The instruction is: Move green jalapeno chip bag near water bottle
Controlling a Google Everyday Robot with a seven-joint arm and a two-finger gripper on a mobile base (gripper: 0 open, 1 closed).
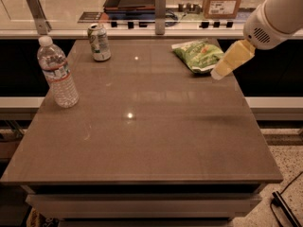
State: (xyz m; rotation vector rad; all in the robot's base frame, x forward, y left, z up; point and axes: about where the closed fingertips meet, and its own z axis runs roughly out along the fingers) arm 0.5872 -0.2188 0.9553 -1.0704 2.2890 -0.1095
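The green jalapeno chip bag (199, 56) lies flat on the brown table (156, 145), close to its far edge and near its right edge. The gripper (218, 74) hangs just beside the bag's right end, well above the tabletop. It slopes down from the white arm (274, 18), which comes in from above and to the right of the bag. Whether the gripper is open or closed cannot be told, and it has hold of nothing that shows. The water bottle (57, 74) stands upright well to the left of the bag and somewhat nearer the camera, close to the table's left edge. A green-and-white soda can (99, 42) stands upright left of the bag, at about the same depth, by the far edge. Between the bag and the bottle runs a broad stretch of bare tabletop, and in front of the bag the bare surface continues to the near edge. Behind the bag, past the table's far edge, sits a cardboard box (223, 1).
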